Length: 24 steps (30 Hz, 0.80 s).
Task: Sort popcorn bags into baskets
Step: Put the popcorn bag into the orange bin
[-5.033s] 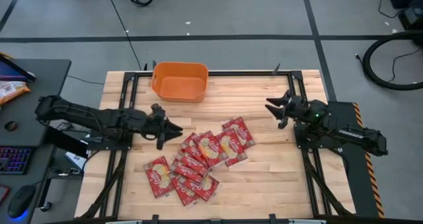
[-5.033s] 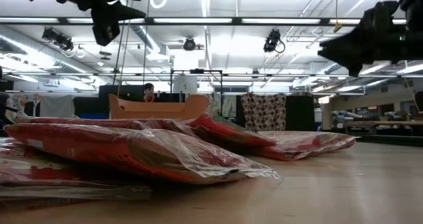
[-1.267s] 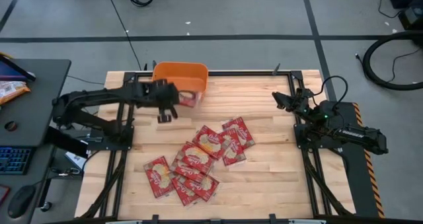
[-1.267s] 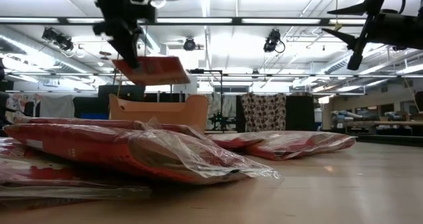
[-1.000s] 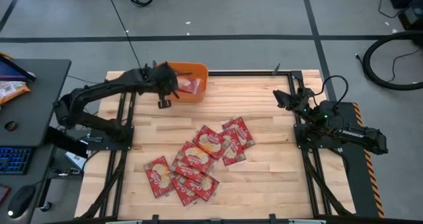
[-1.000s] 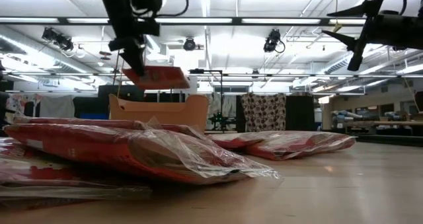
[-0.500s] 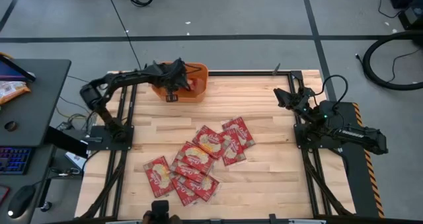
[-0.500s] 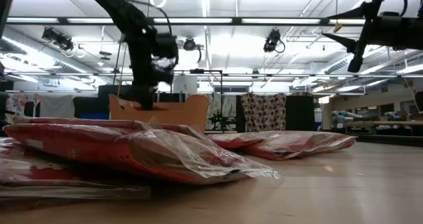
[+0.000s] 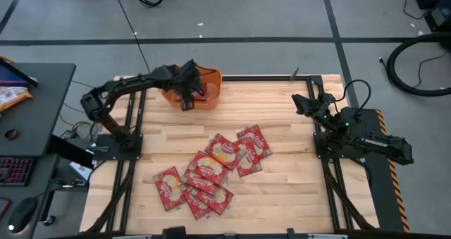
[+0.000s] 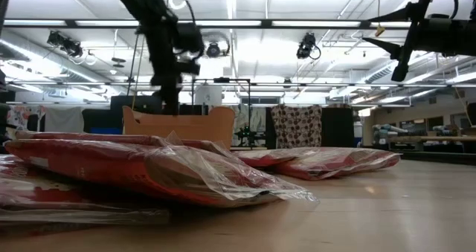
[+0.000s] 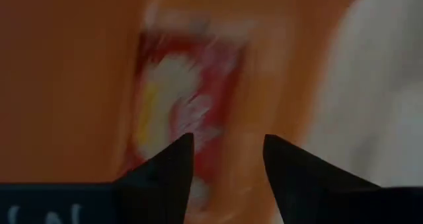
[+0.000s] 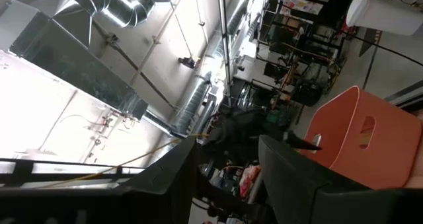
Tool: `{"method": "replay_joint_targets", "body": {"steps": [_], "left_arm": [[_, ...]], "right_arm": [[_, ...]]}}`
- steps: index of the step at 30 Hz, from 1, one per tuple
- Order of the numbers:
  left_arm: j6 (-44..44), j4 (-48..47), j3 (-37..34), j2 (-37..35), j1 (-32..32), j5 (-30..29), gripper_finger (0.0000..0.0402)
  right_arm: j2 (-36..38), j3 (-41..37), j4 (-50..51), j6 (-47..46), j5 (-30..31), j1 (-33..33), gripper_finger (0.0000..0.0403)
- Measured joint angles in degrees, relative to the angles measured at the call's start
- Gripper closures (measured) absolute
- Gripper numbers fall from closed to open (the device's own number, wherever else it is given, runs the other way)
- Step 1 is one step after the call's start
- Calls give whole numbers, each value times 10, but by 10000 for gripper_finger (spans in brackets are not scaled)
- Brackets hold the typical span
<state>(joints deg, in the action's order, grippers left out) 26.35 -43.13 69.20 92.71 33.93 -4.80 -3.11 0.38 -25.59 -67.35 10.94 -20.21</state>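
The left pincer hangs over the orange basket at the table's far edge. Its fingers stand apart and hold nothing. Between them the left wrist view shows one red bag lying flat on the basket floor, too blurred for any print to be read.

The right pincer waits raised above the table's right side, fingers parted and empty, well apart from everything else.

The other bags lie in an overlapping heap at mid-table, red with a pale yellow round picture on each; their lettering is too small to read. Bare wood lies between heap and basket, and more stretches from the heap to the right edge and to the front right corner.
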Motion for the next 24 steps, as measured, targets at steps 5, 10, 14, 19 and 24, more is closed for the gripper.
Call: {"method": "replay_joint_targets", "body": {"steps": [5, 10, 14, 19, 24], "left_arm": [[-59, -26, -2, -14, -86, 12, 231], [-127, -19, -2, -13, -199, -26, 247], [-188, -16, -2, 0, -266, -63, 249], [-264, -17, -2, 24, -334, -7, 249], [-318, 0, -2, 44, -421, 28, 235]], "right_arm": [[0, 0, 0, 0, -5, 0, 235], [0, 0, 0, -5, -36, 0, 235], [0, 0, 0, -6, -57, 0, 235], [0, 0, 0, -2, -80, 0, 235], [0, 0, 0, -19, -100, 0, 235]]}}
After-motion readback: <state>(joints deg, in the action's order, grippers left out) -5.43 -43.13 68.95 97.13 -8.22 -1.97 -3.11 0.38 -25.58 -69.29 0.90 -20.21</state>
